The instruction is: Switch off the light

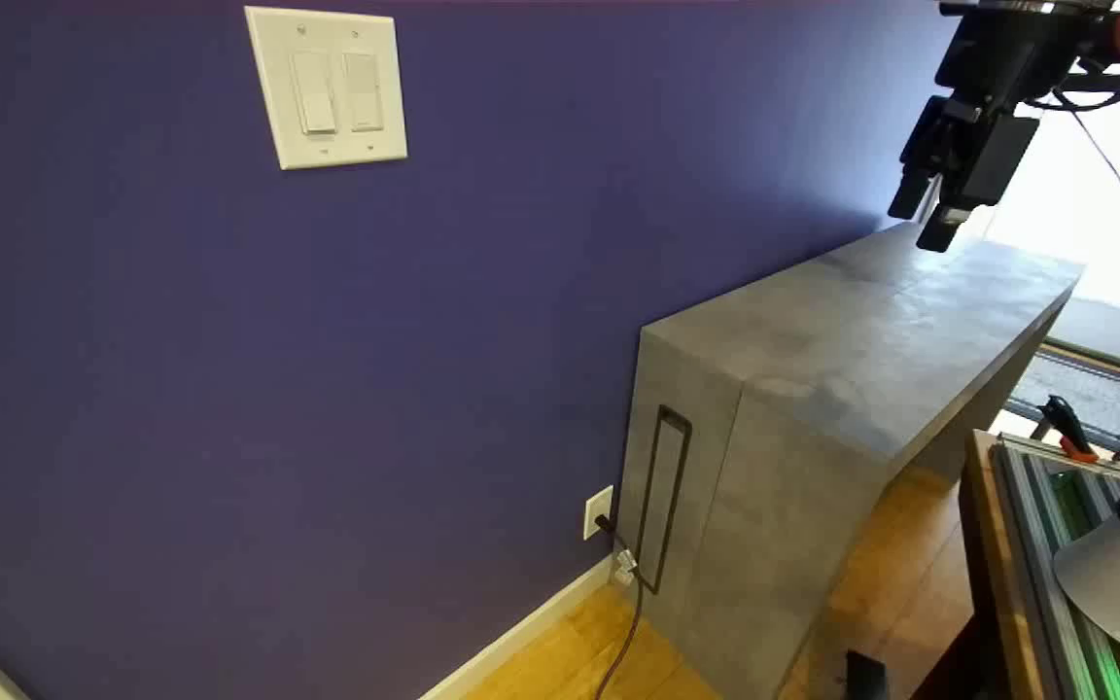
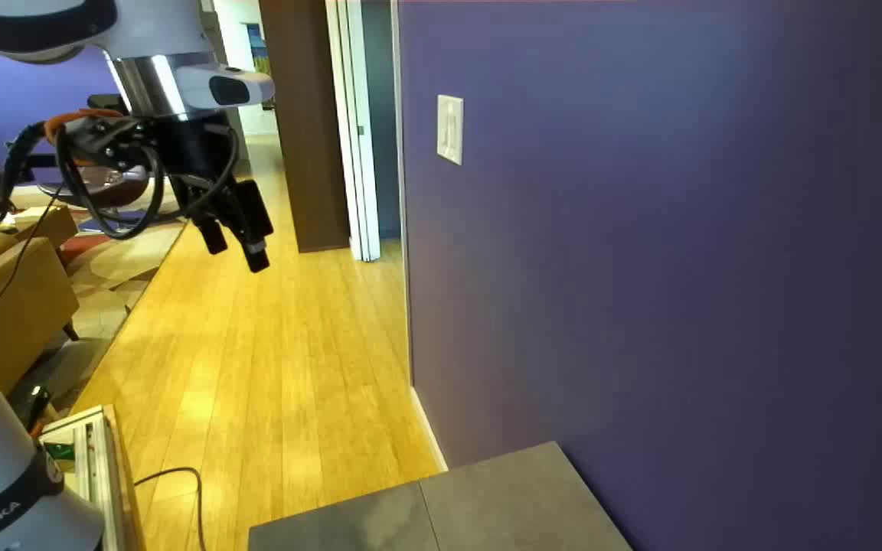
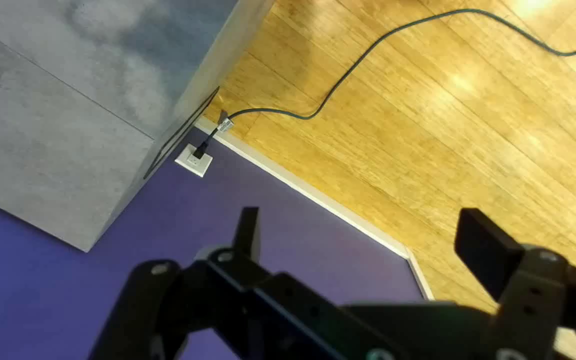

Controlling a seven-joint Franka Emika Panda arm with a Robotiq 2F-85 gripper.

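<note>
The white switch plate with two tall rocker paddles is high on the purple wall in an exterior view. The lower part of its left paddle looks brighter and seems to stand out. The plate also shows edge-on in an exterior view. No lamp is in view. My gripper hangs in the air with fingers downward, apart from the wall and well away from the plate, also in an exterior view. In the wrist view the gripper is open with nothing between its fingers. The switch plate is out of the wrist view.
A grey cabinet stands against the purple wall, below the gripper. A small socket plate with a plugged-in cable is low beside it. A doorway with a white door lies beyond the wall's edge.
</note>
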